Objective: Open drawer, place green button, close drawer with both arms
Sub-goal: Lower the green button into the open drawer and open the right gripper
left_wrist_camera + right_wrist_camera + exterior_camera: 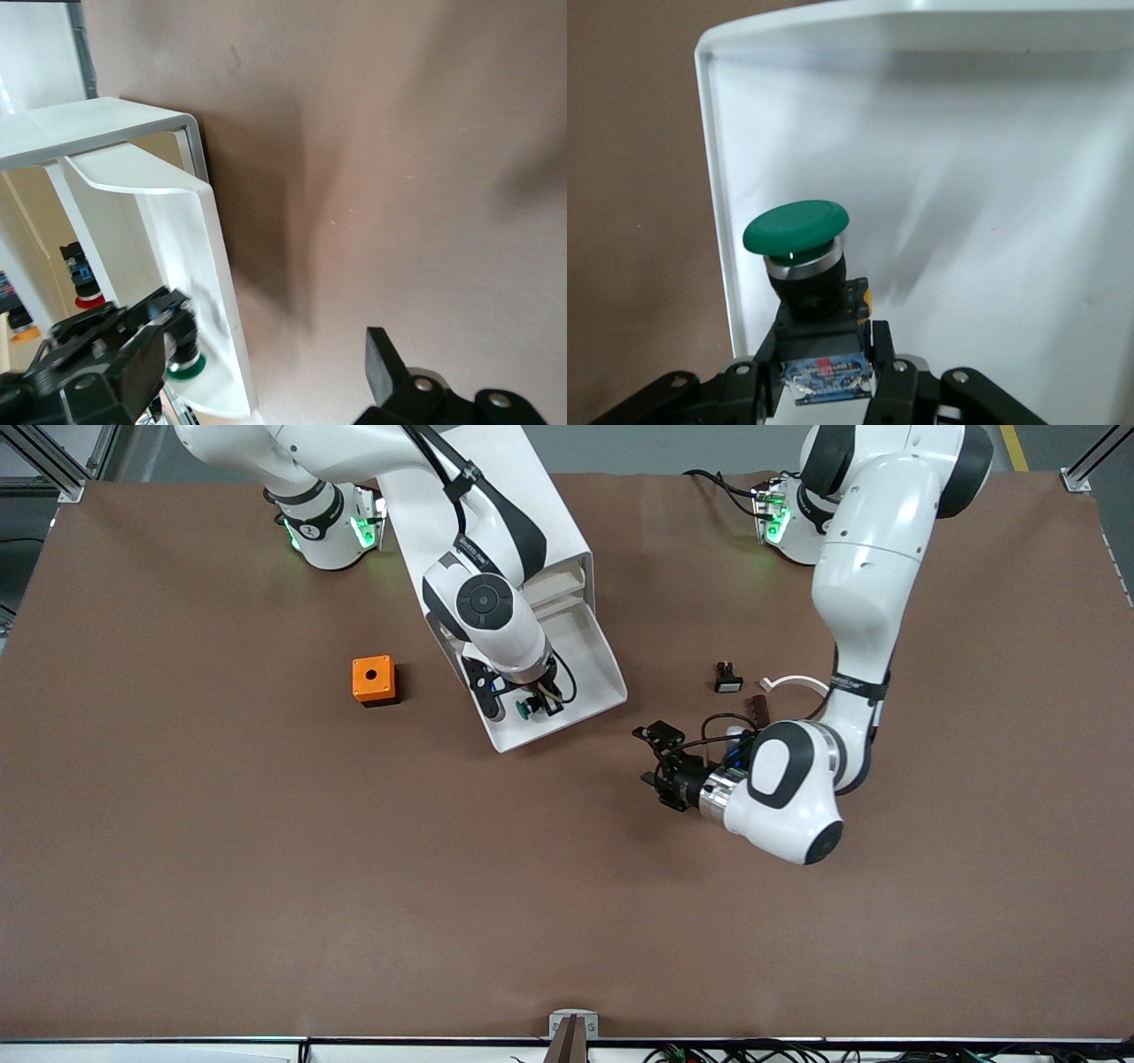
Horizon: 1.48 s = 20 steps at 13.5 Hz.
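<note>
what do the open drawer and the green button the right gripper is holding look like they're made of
Drawer: likely white moulded plastic, smooth and semi-glossy, with soft reflections and a rounded rim. Button: the green cap looks like matte plastic, the ring under it shiny like metal or chromed plastic, the body black plastic. The right gripper is shut on its base.

A brown counter [266,868] fills nearly the whole view under even light. Grey floor [673,447] and aluminium frame posts [53,465] show along its top edge.
</note>
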Motion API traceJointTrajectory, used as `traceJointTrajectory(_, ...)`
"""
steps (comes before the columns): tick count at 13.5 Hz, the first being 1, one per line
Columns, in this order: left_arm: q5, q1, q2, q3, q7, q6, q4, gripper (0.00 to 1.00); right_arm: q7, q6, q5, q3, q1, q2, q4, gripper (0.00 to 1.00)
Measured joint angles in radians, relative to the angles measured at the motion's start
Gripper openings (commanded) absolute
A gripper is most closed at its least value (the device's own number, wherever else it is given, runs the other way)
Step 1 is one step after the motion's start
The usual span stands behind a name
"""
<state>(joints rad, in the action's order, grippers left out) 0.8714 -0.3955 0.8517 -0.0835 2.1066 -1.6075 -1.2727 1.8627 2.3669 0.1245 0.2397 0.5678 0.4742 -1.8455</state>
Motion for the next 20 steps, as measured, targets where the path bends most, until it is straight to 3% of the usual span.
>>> traceJointTrajectory(2, -0.047, 0.043, -0.042, -0.001, -0.048, 0.007, 0.004, 0.99, 0.003, 0.031, -0.005, -0.001, 0.0, 0.02, 0.0, 0.09)
traceJointTrajectory(3, -0.076, 0.064, -0.06, -0.001, -0.082, 0.009, 0.005, 0.99, 0.004, 0.042, -0.006, -0.001, 0.0, 0.027, 0.001, 0.2)
traceJointTrajectory(5, -0.136, 0.102, -0.086, -0.002, -0.174, 0.012, 0.006, 0.99, 0.007, 0.051, -0.006, -0.001, 0.0, 0.033, 0.006, 0.63)
traceJointTrajectory(6, -0.175, 0.115, -0.1, -0.002, -0.229, 0.012, 0.007, 0.99, 0.01, 0.051, -0.006, -0.001, 0.0, 0.032, 0.012, 0.98)
traceJointTrajectory(11, -0.443, 0.103, -0.205, 0.004, -0.464, 0.017, 0.009, 0.99, 0.01, 0.015, -0.015, -0.009, -0.007, 0.028, 0.091, 1.0)
traceJointTrajectory(15, -0.474, 0.1, -0.23, 0.004, -0.659, 0.017, 0.008, 0.99, -0.161, -0.22, -0.091, -0.018, -0.096, 0.001, 0.213, 1.0)
traceJointTrajectory(20, -0.475, 0.067, -0.227, 0.007, -1.028, 0.017, -0.009, 0.99, -0.56, -0.391, -0.095, -0.023, -0.336, -0.082, 0.272, 1.0)
